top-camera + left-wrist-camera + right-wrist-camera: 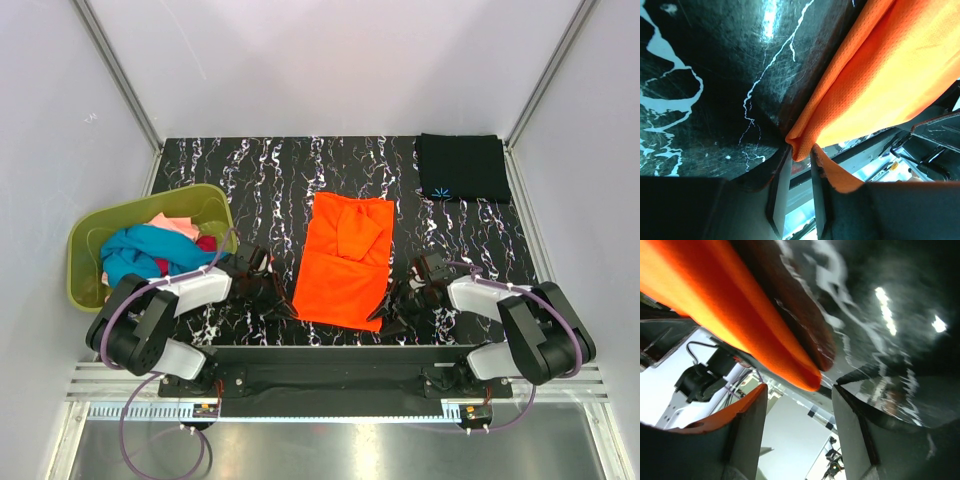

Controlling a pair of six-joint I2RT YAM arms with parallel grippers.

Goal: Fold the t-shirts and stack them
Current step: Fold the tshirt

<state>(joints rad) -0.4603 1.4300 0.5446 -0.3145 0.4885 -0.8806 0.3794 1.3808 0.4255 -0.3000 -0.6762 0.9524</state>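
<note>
Table (260,180): black with white marble-look veining, glossy, fine scuffs up close. Orange t-shirt (345,260), centre: cloth, fine pinhole mesh knit, matt. Black t-shirt (462,167), 1 o'clock: soft matt cloth. Basket (82,262), 9 o'clock: olive-green plastic, smooth, slight sheen. Frame post (120,80), 11 o'clock: bare brushed metal.
</note>
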